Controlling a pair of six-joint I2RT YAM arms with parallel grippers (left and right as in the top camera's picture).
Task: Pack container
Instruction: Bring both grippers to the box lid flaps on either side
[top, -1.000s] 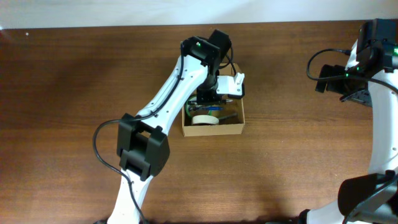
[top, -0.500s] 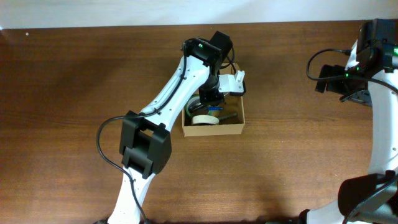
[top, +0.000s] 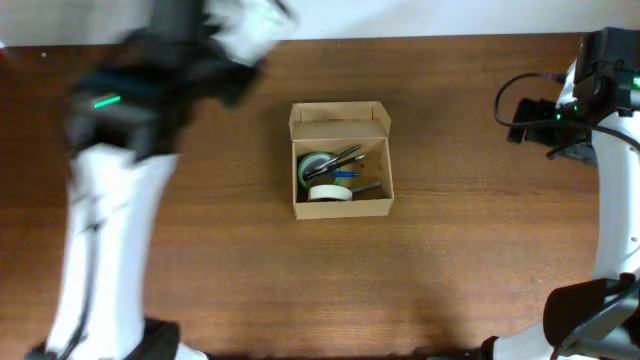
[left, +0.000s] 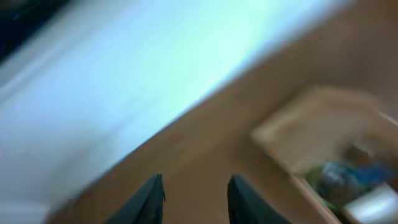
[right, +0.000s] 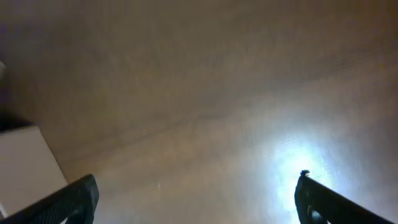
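Small rectangular tan cardboard container (top: 340, 207) sits mid-table on the dark brown wooden table (top: 450, 280), with its hinged flap (top: 338, 113) open on the far side. Only the overhead view gives the contents clearly: a green tape roll (top: 316, 165), a cream tape roll (top: 327, 192) just in front of it, dark pens (top: 347, 156) lying across, and one blue-tipped pen (top: 344, 174). The left arm (top: 105, 200) is a blur at upper left and the right arm (top: 612, 190) is at the right edge, both well apart from the container; finger state is unreadable from above. The left wrist view is blurry. The left gripper (left: 196, 190) has its dark fingers (left: 151, 198) spread with nothing between, and the container (left: 311, 124) shows at right, its contents just coloured smudges. In the right wrist view the right gripper (right: 196, 183) is spread wide and empty over wood with a glare patch (right: 298, 162). A white block (right: 25, 171) at left is the container's corner. The container is only partly in this view.
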